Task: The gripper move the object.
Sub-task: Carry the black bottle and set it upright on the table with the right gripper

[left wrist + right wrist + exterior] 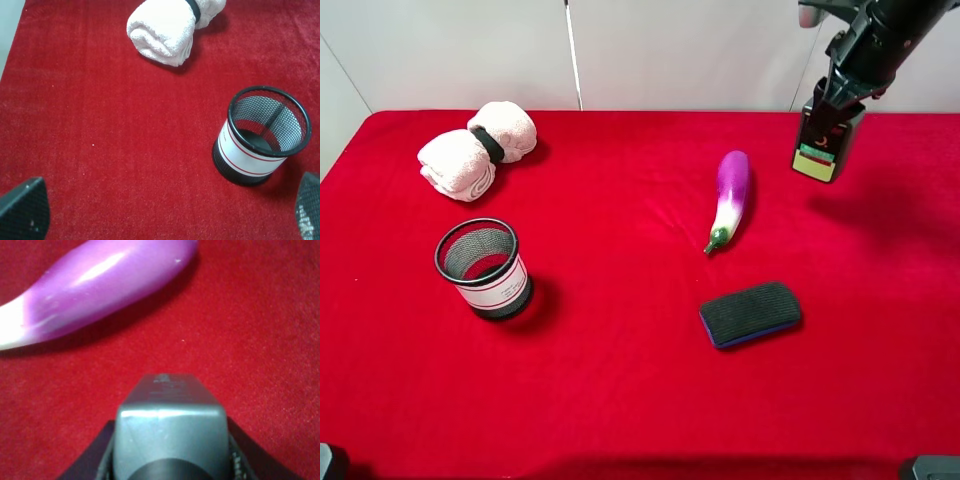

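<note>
The object, a small dark pump bottle (pixel 827 148) with a red, green and cream label, is at the far right back of the red table. My right gripper (pixel 837 108) is shut on its upper part from above. The bottle hangs upright and seems slightly lifted, since its shadow lies apart on the cloth to the right. In the right wrist view the bottle's grey body (pixel 170 425) fills the space between the dark fingers (pixel 97 457). My left gripper (pixel 165 220) is open and empty, and only its two fingertips (pixel 22 210) show above the cloth.
A purple eggplant (pixel 731 195) (pixel 100 285) lies just left of the bottle. A black felt eraser (pixel 751 313) lies nearer the front. A black mesh cup (pixel 485 268) (pixel 260 137) stands at the left, with a rolled white towel (pixel 475 150) (pixel 167 25) behind it.
</note>
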`<state>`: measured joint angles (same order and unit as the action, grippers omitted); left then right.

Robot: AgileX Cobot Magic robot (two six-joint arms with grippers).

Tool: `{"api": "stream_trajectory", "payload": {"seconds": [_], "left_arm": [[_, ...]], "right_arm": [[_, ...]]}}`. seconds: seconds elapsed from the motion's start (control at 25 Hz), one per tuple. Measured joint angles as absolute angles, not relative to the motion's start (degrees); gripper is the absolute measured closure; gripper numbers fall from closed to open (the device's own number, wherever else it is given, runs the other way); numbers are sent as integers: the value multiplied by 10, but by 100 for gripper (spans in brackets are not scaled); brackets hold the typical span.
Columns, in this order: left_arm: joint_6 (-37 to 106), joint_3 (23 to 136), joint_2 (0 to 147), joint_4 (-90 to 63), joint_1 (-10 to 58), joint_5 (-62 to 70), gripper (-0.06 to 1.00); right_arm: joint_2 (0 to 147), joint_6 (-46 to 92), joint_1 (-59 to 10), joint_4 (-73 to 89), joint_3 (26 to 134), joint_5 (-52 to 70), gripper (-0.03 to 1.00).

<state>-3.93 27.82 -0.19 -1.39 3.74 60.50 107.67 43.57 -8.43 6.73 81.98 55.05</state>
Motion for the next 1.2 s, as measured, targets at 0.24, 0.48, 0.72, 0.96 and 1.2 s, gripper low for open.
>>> {"api": "stream_trajectory", "payload": {"seconds": [0.24,0.48,0.72,0.96,1.2], "left_arm": [[-39,278,-2,-14,37,605,-4],[-39,278,-2,-14,37,605,-4],[-39,278,-2,-14,37,605,-4],[-39,278,-2,-14,37,605,-4],[-39,278,-2,-14,37,605,-4]], "right_arm": [[1077,436,-63,69,771,493,68],[1077,436,-59,69,761,477,68],[1077,436,-58,70,760,471,68],[1077,436,-58,76,758,466,68],[1077,424,-58,73,758,450,68]]}}
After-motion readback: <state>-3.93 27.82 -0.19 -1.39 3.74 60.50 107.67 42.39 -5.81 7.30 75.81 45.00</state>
